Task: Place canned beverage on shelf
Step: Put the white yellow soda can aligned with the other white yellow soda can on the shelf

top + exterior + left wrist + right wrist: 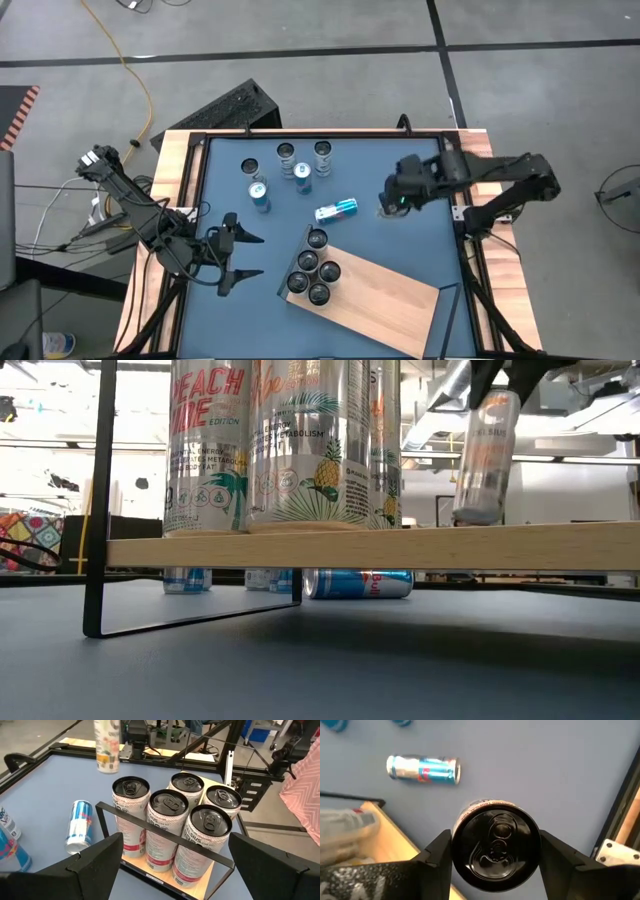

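A slim pale can with a black top (pixel 495 845) hangs in the air with my right gripper (pixel 395 200) shut on it, over the blue table to the right of the shelf's far end; it also shows in the low view (pixel 487 455). The shelf (pixel 375 295) is a light-wood board raised on a dark frame, and several cans (pixel 312 270) stand upright on its left end. My left gripper (pixel 175 840) waits open at the table's left, facing those cans. My right gripper pinches the can just below its top rim (pixel 457 845), one finger (pixel 437 855) on each side. The fingers come steeply from above, pointing down. The can hangs below them, clear of table and shelf, nearly upright with a slight tilt.
A blue and silver can (pixel 336 209) lies on its side on the table just beyond the shelf. Several more cans (pixel 290 170) stand upright toward the far left. Wooden strips (pixel 175 170) edge the table. Bare board (pixel 390 300) fills the shelf's right part.
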Tool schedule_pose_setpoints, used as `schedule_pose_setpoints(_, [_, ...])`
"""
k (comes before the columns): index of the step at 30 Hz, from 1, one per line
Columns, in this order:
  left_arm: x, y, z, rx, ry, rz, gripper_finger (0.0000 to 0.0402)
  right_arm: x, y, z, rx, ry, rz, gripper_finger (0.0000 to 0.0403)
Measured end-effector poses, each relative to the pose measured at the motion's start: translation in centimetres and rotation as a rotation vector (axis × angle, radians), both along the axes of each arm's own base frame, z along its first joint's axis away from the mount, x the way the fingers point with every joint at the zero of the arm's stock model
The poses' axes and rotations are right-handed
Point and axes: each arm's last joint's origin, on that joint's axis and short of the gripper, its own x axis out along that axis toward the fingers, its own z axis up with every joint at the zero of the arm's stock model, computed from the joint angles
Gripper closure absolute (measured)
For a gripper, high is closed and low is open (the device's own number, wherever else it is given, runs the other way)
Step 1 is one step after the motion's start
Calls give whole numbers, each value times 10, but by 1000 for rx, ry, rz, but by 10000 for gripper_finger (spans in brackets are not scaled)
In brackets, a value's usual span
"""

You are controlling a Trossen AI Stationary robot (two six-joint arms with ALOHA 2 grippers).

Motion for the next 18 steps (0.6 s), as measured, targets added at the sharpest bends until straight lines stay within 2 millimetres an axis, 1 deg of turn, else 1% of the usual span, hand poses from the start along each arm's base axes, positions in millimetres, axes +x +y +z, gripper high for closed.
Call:
schedule_pose_setpoints(5, [0, 0, 0, 1, 1, 0, 54, 20, 28, -15, 5, 49, 33, 196])
schedule_pose_setpoints(7, [0, 0, 0, 0, 0, 0, 54, 29, 39, -17, 12, 62, 64, 196])
schedule_pose_setpoints(13, [0, 0, 0, -13, 1, 4, 54, 60, 66, -7, 26, 27, 170, 196])
schedule_pose_setpoints(16, [0, 0, 0, -13, 1, 6, 54, 73, 72, 0, 28, -3, 205, 196])
schedule_pose_setpoints(18, [0, 0, 0, -8, 1, 11, 54, 82, 75, -1, 24, 2, 229, 196])
